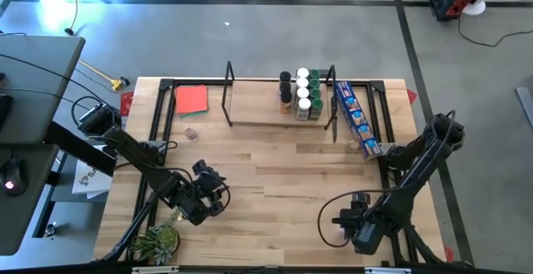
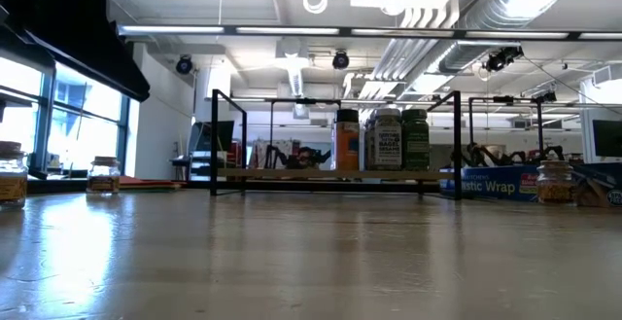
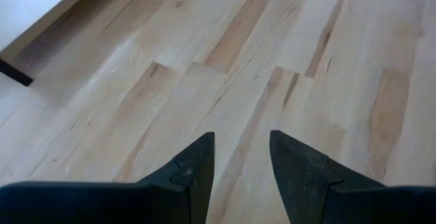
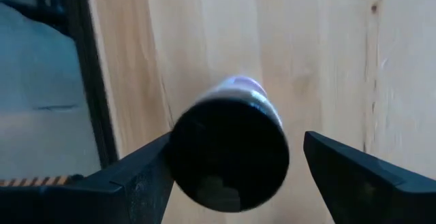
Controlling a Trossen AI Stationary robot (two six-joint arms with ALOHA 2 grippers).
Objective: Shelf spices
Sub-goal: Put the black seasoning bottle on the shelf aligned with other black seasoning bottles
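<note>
Right gripper at the near-right tabletop, jaws spread wide around a black-capped spice jar but not clamped, its axis pointing toward the wrist; shelf far-centre; left gripper half-open, empty.

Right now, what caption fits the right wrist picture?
Black-capped spice jar standing between the right gripper's open fingers.

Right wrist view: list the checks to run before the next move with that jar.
1. Black-capped jar sits between the right gripper jaws: ok.
2. Jaws closed on the jar: not ok, a gap shows on one side.
3. Jar standing upright: ok.
4. Left gripper empty, jaws apart over bare table: ok.
5. Bare board on the shelf beside the standing jars: ok.
</note>
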